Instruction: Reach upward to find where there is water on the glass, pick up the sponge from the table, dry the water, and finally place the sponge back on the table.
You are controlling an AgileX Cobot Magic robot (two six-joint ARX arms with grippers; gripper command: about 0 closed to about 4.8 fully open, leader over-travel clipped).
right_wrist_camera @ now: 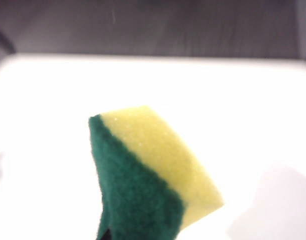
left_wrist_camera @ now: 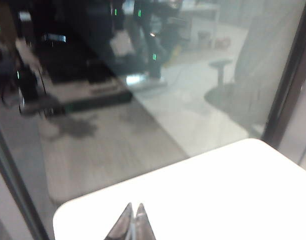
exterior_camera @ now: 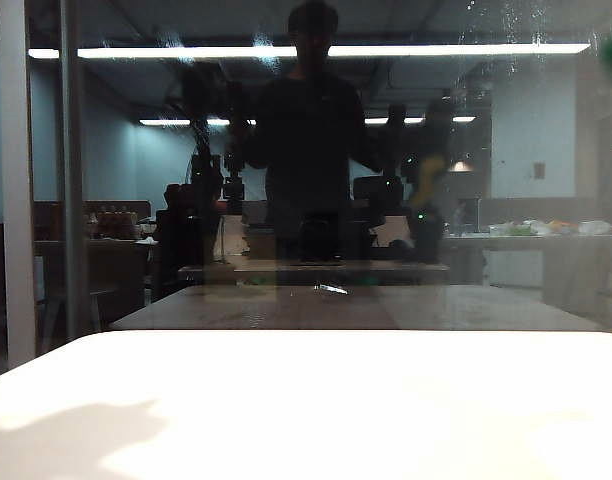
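Glass: a large clear pane (exterior_camera: 386,150), dark and reflective, with a grey upright frame bar (exterior_camera: 14,180) at its left side in the exterior view; it mirrored a room, long ceiling lights and a dark figure.
Table: a wide, smooth, plain white top (exterior_camera: 306,410) with rounded corners, its far edge close against the pane; soft shadows lay on it at the near left.
Water: faint whitish streaks and tiny pale droplets (exterior_camera: 506,20) high on the pane, toward the upper right of the exterior view, translucent and hard to trace.
Sponge: a rectangular block (right_wrist_camera: 153,180) of porous yellow foam backed by a coarse dark green scouring layer, tilted, raised above the white top in the right wrist view; a green blur at the exterior view's upper right edge could not be identified.
Right gripper: its fingers lay below the picture's edge and were not visible; they stood closed tight, clamped on the sponge's lower end.
Left gripper: (left_wrist_camera: 134,220) its two pointed grey fingers were pressed together with nothing between them, high above the white top, well back from the pane.
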